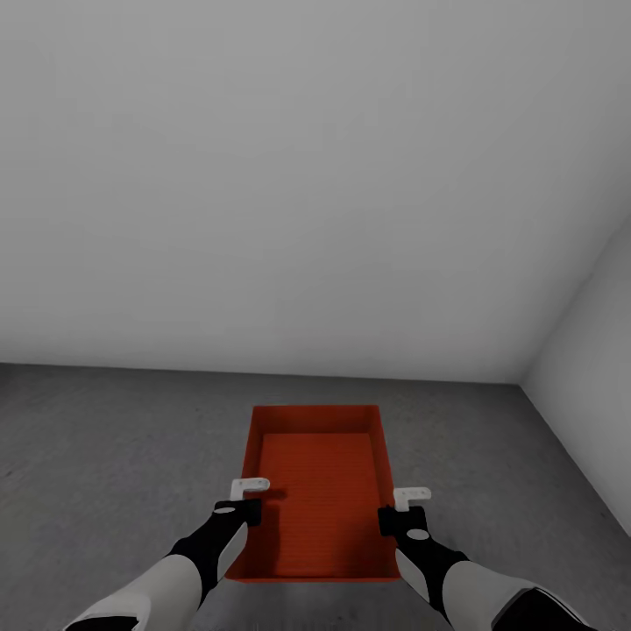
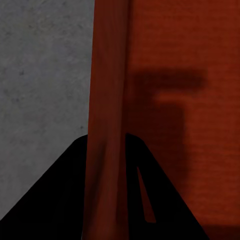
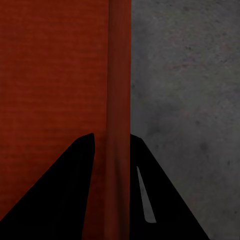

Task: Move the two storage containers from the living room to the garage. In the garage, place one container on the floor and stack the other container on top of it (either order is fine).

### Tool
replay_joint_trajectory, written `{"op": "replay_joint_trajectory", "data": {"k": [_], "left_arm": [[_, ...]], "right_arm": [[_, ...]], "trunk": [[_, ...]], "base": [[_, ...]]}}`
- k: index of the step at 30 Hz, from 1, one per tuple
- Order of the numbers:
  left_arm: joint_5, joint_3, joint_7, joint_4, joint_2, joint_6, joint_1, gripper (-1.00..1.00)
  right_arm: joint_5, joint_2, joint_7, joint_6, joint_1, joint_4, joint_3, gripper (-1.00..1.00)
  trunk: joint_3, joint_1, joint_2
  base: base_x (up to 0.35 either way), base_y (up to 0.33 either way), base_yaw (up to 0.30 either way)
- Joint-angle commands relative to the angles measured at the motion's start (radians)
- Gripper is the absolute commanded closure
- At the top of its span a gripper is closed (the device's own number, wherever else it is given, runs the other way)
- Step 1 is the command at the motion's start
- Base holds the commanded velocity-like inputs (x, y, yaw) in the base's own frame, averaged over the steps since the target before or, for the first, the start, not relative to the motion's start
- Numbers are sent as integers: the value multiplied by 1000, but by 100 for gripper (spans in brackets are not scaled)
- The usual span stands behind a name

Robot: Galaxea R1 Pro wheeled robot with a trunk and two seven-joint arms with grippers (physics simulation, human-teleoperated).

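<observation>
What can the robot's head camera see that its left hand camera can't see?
Head view alone: the whole orange container, both arms with a gripper on each long side, left gripper and right gripper, plus the pale grey walls and a room corner. Left wrist view alone: a close look at the dark fingers straddling the thin container wall, and the gripper's shadow inside. Both share the orange container and the grey concrete floor.

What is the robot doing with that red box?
The robot holds an orange-red storage container between its two arms. The left gripper pinches one long wall and the right gripper pinches the other, each with a finger on either side of the wall. Underneath is the garage's dark grey concrete floor, by a pale grey wall.
</observation>
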Motion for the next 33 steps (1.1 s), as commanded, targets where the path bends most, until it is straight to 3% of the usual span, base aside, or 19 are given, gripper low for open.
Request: {"op": "replay_joint_trajectory", "data": {"k": [1,33], "left_arm": [[-15,-12,6,-6,0,-2,0,100],[-15,-12,6,-6,0,-2,0,100]], "right_arm": [[-25,0,-6,-1,-1,19,-9,100],[-25,0,-6,-1,-1,19,-9,100]], "trunk": [[-2,0,0],[-54,0,0]], "base": [[0,0,0],[0,0,0]]}}
